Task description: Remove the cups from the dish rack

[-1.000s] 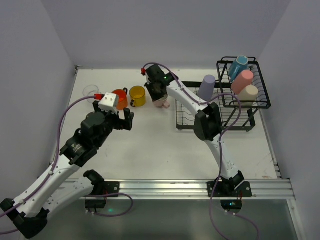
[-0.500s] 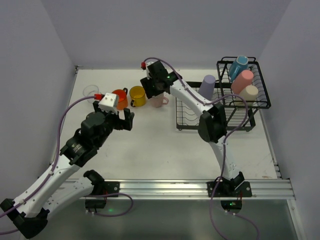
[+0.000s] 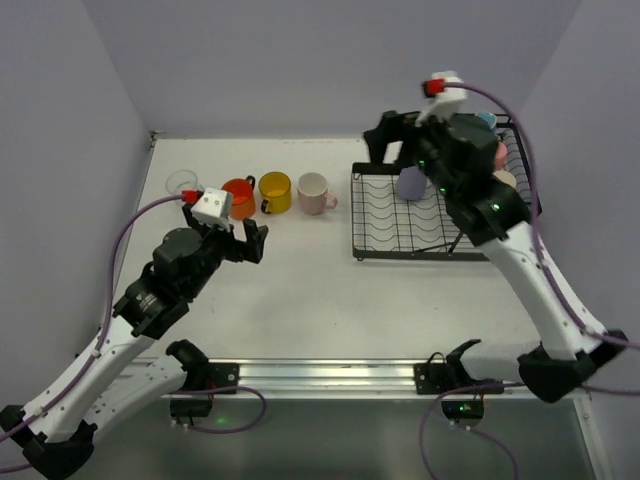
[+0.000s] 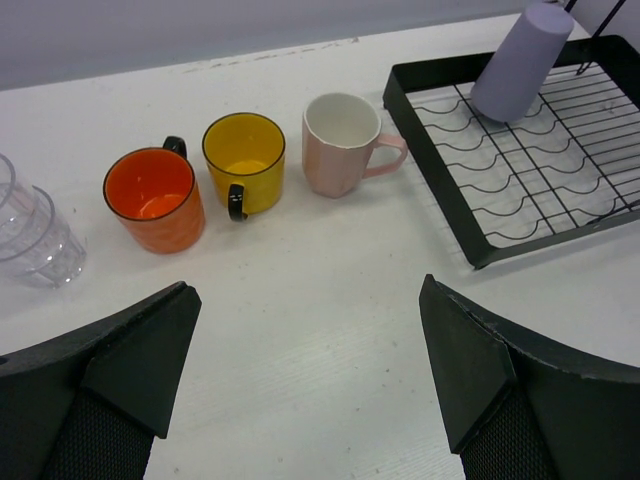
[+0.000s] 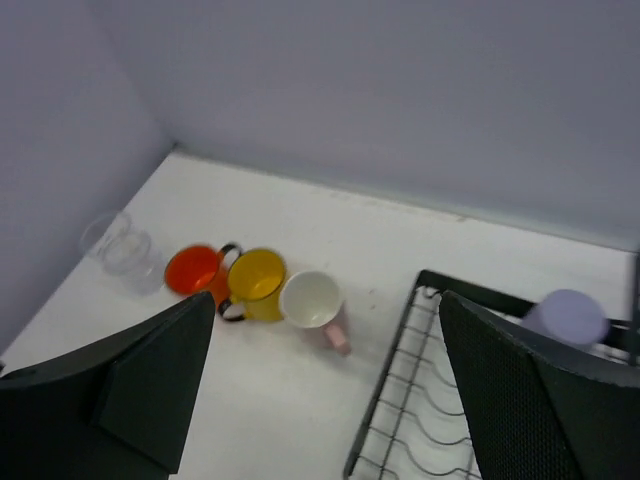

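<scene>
From above: my right claw [image 3: 395, 148] has let go of the pink mug [image 3: 314, 192] and swung back over the rack [image 3: 356, 215]. The mug now stands on the worktop [image 3: 300, 290], far to this claw's left, beside the yellow mug [image 3: 274, 190].

Left wrist: my left claw [image 4: 310, 380] stays wide open and empty, with the mugs ahead of it.

Right wrist: the jaws are wide, with nothing between them. The tumbler [image 5: 565, 318] waits in the rack, ahead on the right; I judge it is my next cup.
</scene>
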{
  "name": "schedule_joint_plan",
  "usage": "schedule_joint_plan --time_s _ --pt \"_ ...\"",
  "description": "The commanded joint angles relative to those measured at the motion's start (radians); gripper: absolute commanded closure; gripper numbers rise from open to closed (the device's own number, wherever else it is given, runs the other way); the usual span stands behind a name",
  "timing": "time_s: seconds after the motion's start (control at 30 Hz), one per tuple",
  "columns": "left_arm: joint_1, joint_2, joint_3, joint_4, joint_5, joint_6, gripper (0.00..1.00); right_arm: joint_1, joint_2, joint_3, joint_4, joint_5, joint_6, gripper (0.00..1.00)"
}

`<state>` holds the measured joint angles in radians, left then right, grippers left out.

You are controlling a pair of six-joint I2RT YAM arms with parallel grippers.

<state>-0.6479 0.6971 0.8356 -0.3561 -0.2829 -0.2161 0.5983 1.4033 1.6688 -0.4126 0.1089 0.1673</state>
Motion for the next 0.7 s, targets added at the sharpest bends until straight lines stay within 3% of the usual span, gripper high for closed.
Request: schedule_joint_plan --time_s 0.0,0.1,0.2,0.3,0.67 --pt "0.008 -0.030 -0.003 0.046 0.056 0.020 0.00 -0.160 -0.215 -0.176 0.060 0.169 0.073 0.04" --pt "0.010 -0.042 -0.006 0.055 0.097 0.017 0.00 -0.303 -0.369 -0.319 0.025 0.219 0.141 0.05" --pt "0.010 -0.054 -0.004 0.060 0.131 0.014 0.00 -0.490 -0.437 -0.418 -0.026 0.221 0.169 0.04" --pt "0.010 -0.065 -0.010 0.065 0.154 0.012 0.00 -0.580 -0.443 -0.475 -0.065 0.186 0.175 0.01" --pt "0.008 -0.084 -0.023 0.066 0.192 0.006 0.00 -0.684 -0.330 -0.474 -0.095 0.120 0.152 0.03"
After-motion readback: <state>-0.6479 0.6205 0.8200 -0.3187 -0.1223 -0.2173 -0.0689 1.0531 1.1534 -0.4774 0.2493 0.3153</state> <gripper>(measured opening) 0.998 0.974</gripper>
